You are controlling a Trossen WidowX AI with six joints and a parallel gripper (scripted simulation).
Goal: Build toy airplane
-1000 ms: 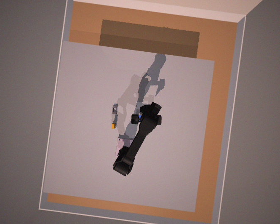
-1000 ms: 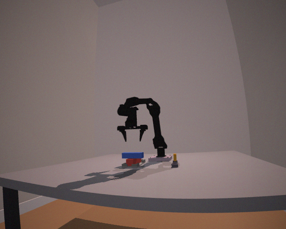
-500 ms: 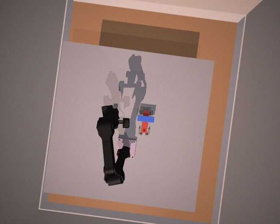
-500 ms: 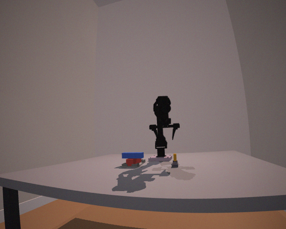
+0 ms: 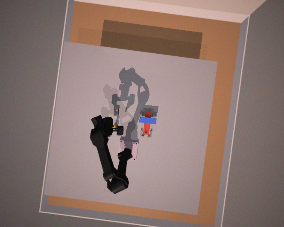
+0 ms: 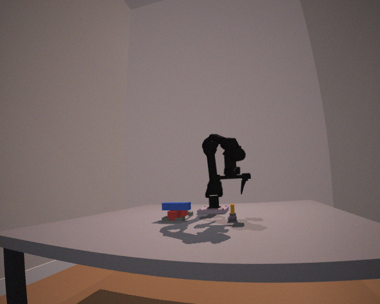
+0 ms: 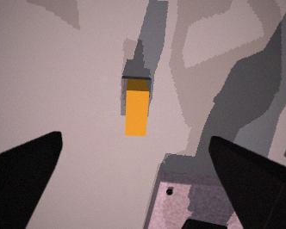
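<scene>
The red fuselage [image 5: 146, 127] [image 6: 177, 214] lies in the grey cradle jig [image 5: 149, 132], right of the arm. The blue wing [image 5: 147, 120] [image 6: 176, 206] rests level across the fuselage's top; its tab is hidden. The tail socket [image 5: 146, 132] shows as an empty dark recess. The orange tail fin [image 5: 115, 126] [image 6: 232, 209] [image 7: 137, 113] stands upright in a small grey holder [image 7: 123, 103], left of the jig. My gripper [image 6: 230, 192] [image 7: 138, 140] is wide open and empty, above the fin; in the wrist view its black fingers flank the fin's line.
A small grey block [image 5: 116, 111] [image 6: 232, 219] lies just beyond the fin, away from the arm's base. The pink base plate [image 5: 135, 153] [image 6: 203, 211] [image 7: 163, 204] sits between the fin and the jig, nearer the arm. Arm shadows cross the table [image 5: 181, 122] [image 6: 118, 242].
</scene>
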